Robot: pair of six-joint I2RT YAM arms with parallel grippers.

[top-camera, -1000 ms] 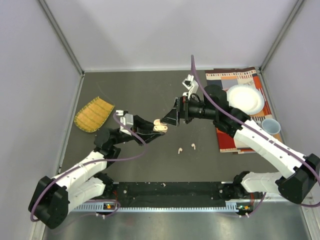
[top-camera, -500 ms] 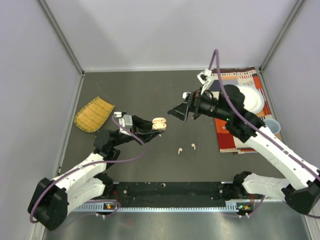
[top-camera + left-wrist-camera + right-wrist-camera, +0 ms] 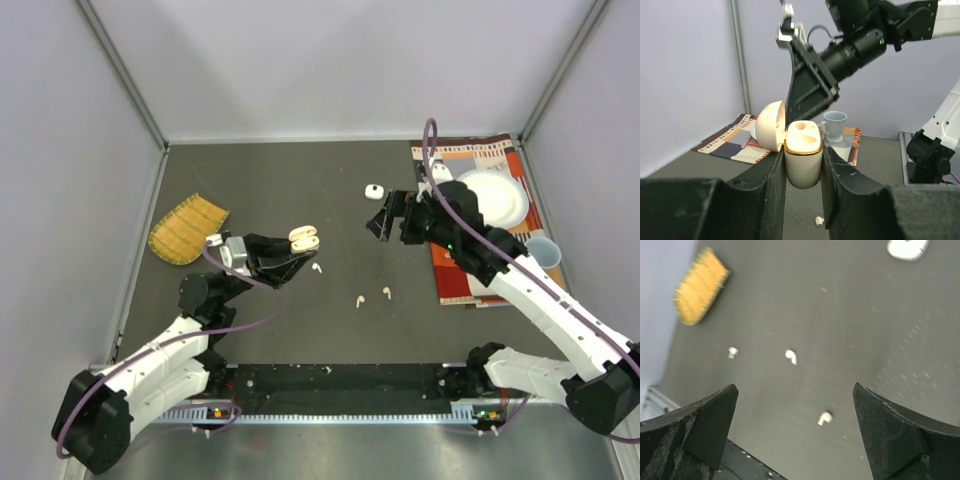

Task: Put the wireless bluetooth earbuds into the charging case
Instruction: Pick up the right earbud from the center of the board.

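Observation:
My left gripper is shut on the open peach charging case and holds it above the table. In the left wrist view the case stands upright between the fingers, lid hinged open to the left. Its wells are empty. A white earbud lies on the table just under it, and also shows in the left wrist view. Two more earbuds lie nearer the front. My right gripper is open and empty, above three earbuds.
A small white case sits on the table behind the right gripper. A yellow woven mat lies at the left. A striped cloth at the right carries a white plate, with a pale cup beside it.
My right gripper has drawn back to the right, away from the case. My left gripper has pulled the case back to the left. A white earbud now lies on the table under the case.

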